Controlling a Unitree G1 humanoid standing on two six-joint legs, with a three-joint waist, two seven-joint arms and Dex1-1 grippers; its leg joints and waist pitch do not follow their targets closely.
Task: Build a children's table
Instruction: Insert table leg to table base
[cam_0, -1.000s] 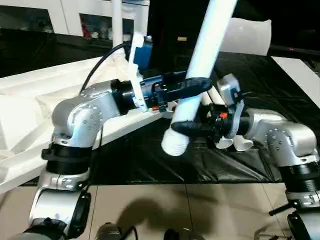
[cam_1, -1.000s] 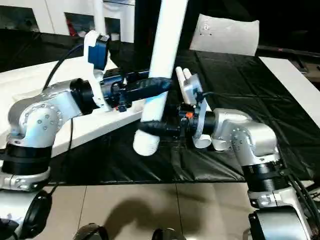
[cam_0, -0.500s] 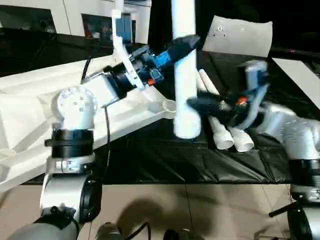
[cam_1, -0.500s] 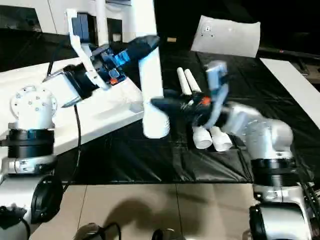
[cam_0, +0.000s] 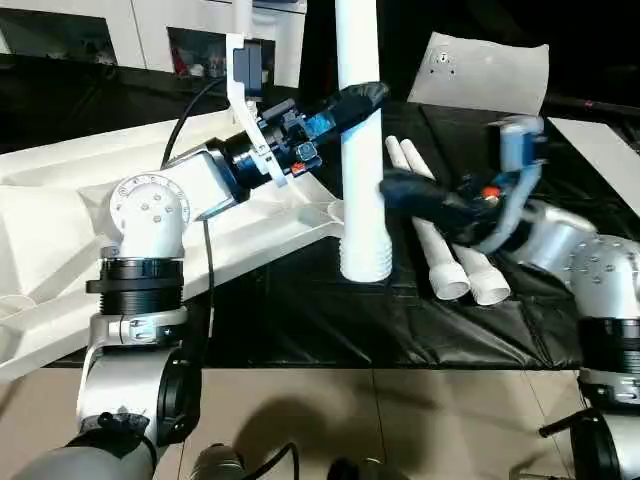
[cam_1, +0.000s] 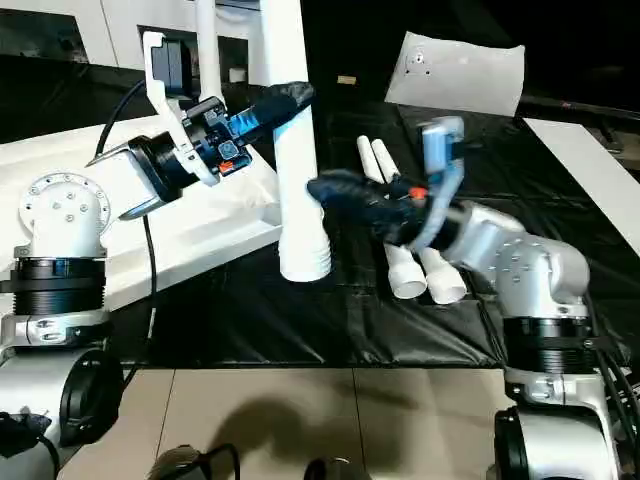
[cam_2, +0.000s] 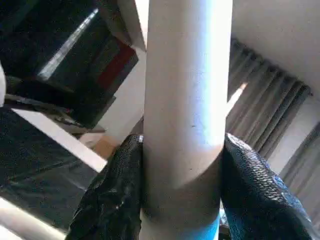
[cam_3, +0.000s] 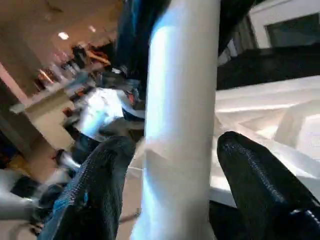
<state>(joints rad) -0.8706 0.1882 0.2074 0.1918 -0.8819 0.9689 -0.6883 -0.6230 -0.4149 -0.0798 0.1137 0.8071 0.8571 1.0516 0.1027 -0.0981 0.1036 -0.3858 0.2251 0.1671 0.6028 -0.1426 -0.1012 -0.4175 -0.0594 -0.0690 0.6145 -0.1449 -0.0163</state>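
A long white tapered table leg (cam_0: 360, 150) stands nearly upright in mid-scene, its ribbed wide end (cam_0: 365, 262) hanging well above the black sheet (cam_0: 330, 320) and close beside the near corner of the white tabletop (cam_0: 90, 200). The tabletop lies upside down on the left, ribbed underside up, with a round corner socket (cam_0: 333, 211) just left of the leg's lower end.

The left gripper (cam_2: 182, 200) reaches in from the left and grips the leg high up; in the left wrist view its two black fingers (cam_2: 112, 195) press against either side of the white shaft, clamped on it. The right gripper (cam_3: 172, 190) comes in from the right at a lower point on the same leg. In the right wrist view its fingers (cam_3: 100, 185) stand on either side of the shaft with a little gap showing, so they look apart around the leg rather than squeezed onto it; whether they touch it cannot be told.

Two more white legs (cam_0: 455, 255) lie side by side on the black sheet, right of the upright leg and under the right arm, wide ends toward the near side. A white pillow-like slab (cam_0: 485, 75) sits at the far right, and a white cabinet (cam_0: 120, 35) with dark compartments stands at the far left.
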